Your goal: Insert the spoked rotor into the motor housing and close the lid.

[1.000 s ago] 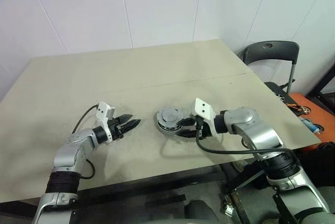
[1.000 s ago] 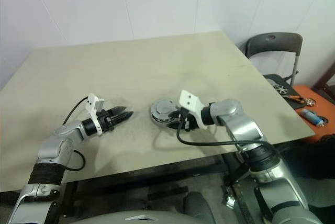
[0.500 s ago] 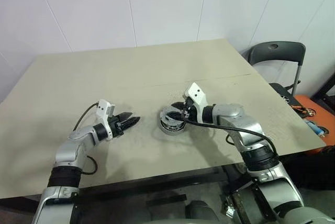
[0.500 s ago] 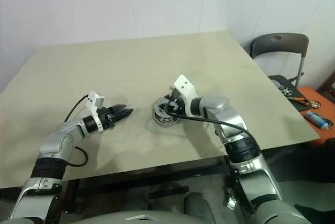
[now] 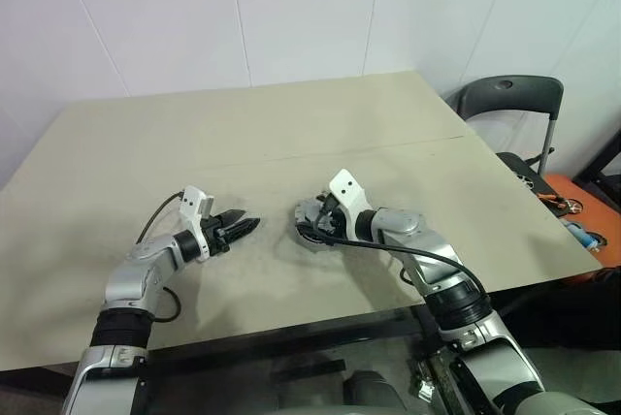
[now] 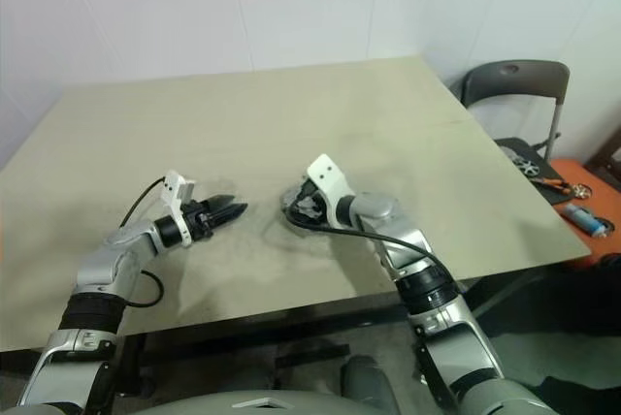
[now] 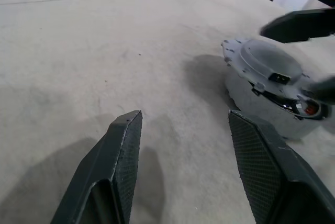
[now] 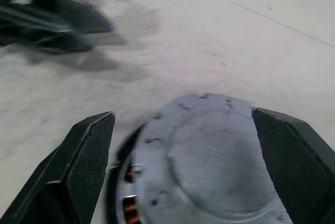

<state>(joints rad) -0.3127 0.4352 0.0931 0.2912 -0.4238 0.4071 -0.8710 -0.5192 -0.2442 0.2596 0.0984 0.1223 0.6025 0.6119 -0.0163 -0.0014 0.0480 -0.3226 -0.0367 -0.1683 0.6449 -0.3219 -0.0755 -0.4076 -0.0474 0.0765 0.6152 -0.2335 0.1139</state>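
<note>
Right hand (image 5: 312, 224), seen from the head views, sits spread wide around the motor housing (image 5: 309, 234) mid-tabletop (image 5: 243, 143), not gripping yet; left hand (image 5: 243, 227) hovers nearby, half open, empty. Left wrist view: the lid (image 7: 264, 62) lies tilted on the housing, not seated. Right wrist view: lid looks like rigid, slick metal, probably heavyish, so I'd press on its rim.
</note>
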